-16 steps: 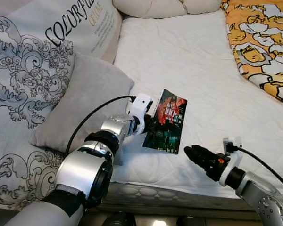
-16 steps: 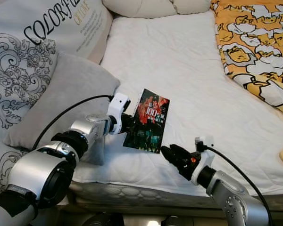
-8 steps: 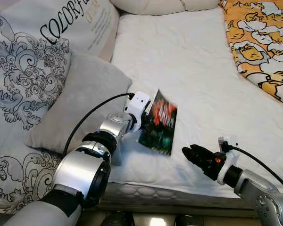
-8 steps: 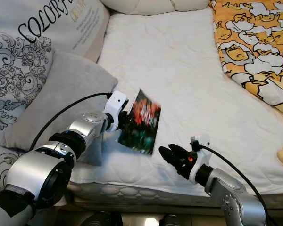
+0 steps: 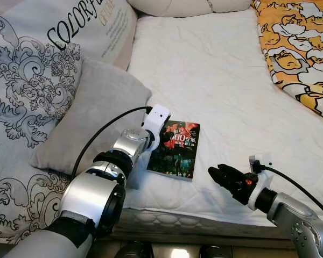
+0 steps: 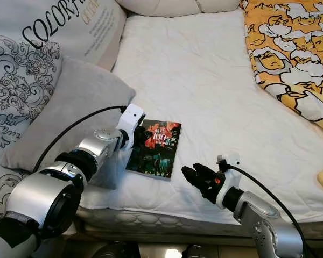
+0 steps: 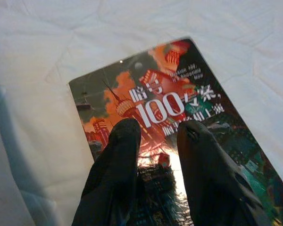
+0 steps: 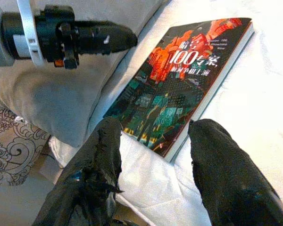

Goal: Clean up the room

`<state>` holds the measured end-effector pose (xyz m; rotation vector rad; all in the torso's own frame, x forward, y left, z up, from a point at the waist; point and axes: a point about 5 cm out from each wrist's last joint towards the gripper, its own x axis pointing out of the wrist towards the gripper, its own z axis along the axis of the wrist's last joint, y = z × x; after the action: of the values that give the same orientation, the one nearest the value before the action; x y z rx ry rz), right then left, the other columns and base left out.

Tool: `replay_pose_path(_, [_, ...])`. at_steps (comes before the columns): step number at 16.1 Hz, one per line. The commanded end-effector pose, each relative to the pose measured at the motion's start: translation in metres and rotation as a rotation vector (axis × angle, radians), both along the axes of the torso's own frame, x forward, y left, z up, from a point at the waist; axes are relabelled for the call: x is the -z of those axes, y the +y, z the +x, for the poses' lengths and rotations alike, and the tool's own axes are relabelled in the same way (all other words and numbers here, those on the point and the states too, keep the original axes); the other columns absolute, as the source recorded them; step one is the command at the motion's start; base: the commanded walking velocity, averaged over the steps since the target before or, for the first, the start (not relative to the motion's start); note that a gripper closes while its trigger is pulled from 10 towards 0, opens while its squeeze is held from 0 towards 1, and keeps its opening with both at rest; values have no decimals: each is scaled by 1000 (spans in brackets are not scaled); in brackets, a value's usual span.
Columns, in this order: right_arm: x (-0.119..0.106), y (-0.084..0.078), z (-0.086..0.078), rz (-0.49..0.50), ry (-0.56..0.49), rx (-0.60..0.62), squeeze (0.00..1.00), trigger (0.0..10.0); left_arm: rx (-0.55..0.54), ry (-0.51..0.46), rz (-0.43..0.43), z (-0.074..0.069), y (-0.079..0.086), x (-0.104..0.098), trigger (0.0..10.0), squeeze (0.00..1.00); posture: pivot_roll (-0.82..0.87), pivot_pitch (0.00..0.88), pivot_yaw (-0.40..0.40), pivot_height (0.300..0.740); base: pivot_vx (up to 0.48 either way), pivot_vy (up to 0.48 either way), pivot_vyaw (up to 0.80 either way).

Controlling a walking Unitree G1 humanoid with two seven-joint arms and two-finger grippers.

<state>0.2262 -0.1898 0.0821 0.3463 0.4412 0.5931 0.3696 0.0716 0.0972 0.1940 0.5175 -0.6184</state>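
**Book flat on the bed, just released**

Eye views: the book [image 5: 174,151] lies flat on the bed [image 5: 220,70] beside a grey pillow [image 5: 89,118]; the left gripper [image 5: 155,141] sits at its edge.

Left wrist: fingers [image 7: 114,165] spread above the cover, holding nothing.

Right wrist: the right gripper [image 8: 153,155] is released, near the book's corner. Judged next: draw back from the book.

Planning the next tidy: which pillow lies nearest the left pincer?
The plain grey pillow, right beside the left pincer; the scroll-patterned pillow and cream pillows lie farther away.

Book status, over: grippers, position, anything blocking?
Left gripper open, over book. Right gripper open, near its lower edge. Book flat on white mattress. Grey pillow close beside.
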Motion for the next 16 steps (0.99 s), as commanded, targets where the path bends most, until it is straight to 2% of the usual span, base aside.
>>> replay_pose_path(1, [-4, 1, 1, -11, -21, -5, 0, 10000, -24, 36, 11, -4, 7, 9, 10000, 0, -229, 100, 104, 740, 0, 0, 0])
replay_pose_path(4, [-2, 3, 0, -66, -25, -28, 0, 10000, -32, 20, 1, -3, 12, 9, 10000, 0, -227, 99, 106, 740, 0, 0, 0])
replay_pose_path(5, [0, 6, 1, -115, -38, -48, 0, 10000, -16, -32, -5, 0, 15, 3, 10000, 0, -222, 98, 104, 740, 0, 0, 0])
replay_pose_path(6, [0, 9, 4, -148, -54, -63, 0, 10000, 45, -82, -13, 1, 16, -2, 10000, 380, -209, 97, 99, 740, 0, 0, 0])
replay_pose_path(7, [1, 12, 6, -167, -65, -73, 0, 10000, 100, -107, -30, 1, 16, -5, 10000, 1000, -201, 95, 96, 740, 0, 0, 0])
replay_pose_path(9, [3, 18, 13, -238, -99, -99, 0, 10000, 125, -155, -92, 0, 18, -10, 10000, 1000, -183, 89, 92, 740, 0, 0, 0])
replay_pose_path(11, [-2, 20, 23, -270, -152, -48, 0, 10000, 105, -241, -169, 1, 21, -16, 10000, 996, -173, 80, 91, 740, 0, 0, 0])
replay_pose_path(12, [-5, 17, 29, -291, -188, 17, 0, 10000, 73, -276, -216, 0, 24, -19, 10000, 0, -169, 74, 91, 740, 0, 0, 0])
replay_pose_path(13, [-11, 12, 36, -337, -233, 130, 0, 10000, 0, -343, -270, -2, 29, -23, 10000, 0, -167, 70, 91, 740, 0, 0, 0])
replay_pose_path(14, [-20, 6, 43, -387, -289, 264, 0, 10000, -86, -438, -325, -9, 37, -26, 10000, 0, -164, 59, 89, 740, 0, 0, 0])
replay_pose_path(15, [-24, 5, 43, -409, -312, 299, 0, 10000, -108, -467, -342, -15, 39, -27, 10000, 0, -162, 55, 88, 740, 0, 0, 0])
replay_pose_path(16, [-32, 3, 43, -433, -379, 381, 0, 10000, -157, -532, -366, -30, 43, -28, 10000, 0, -159, 49, 82, 740, 0, 0, 0])
